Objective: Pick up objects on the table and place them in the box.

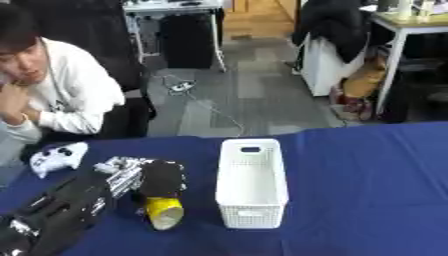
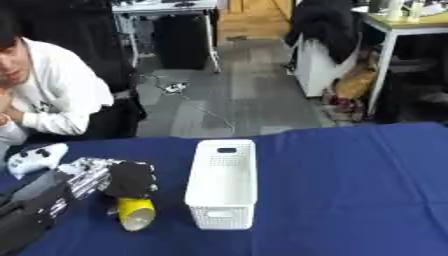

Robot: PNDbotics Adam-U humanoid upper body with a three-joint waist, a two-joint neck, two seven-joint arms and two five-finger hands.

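— What's on the desk (image 1: 367, 190) in front of you?

— One blue-covered desk, and I count three loose things on it: one white basket (image 1: 252, 183), one yellow cup (image 1: 163, 212) and one white game controller (image 1: 58, 156).

— Where does the basket sit?

— Roughly in the middle of the desk, long side running from the near edge toward the far edge. It is a white box with perforated walls and a handle slot in each short end. I see nothing inside it.

— And the cup?

— It lies on its side just to the left of the basket, near the basket's near end, with its open mouth turned toward the near edge of the desk. Cup and basket are apart, not touching.

— How many of your hands are in sight?

— One. My left hand (image 2: 129, 179) comes in from the near left corner, black with a silver wrist. It sits directly over the far end of the cup, fingers curled down around it, so I have the cup gripped where it lies on the cloth. My right hand shows in neither view.

— The controller?

— By the far left corner, well apart from my hand and the cup.
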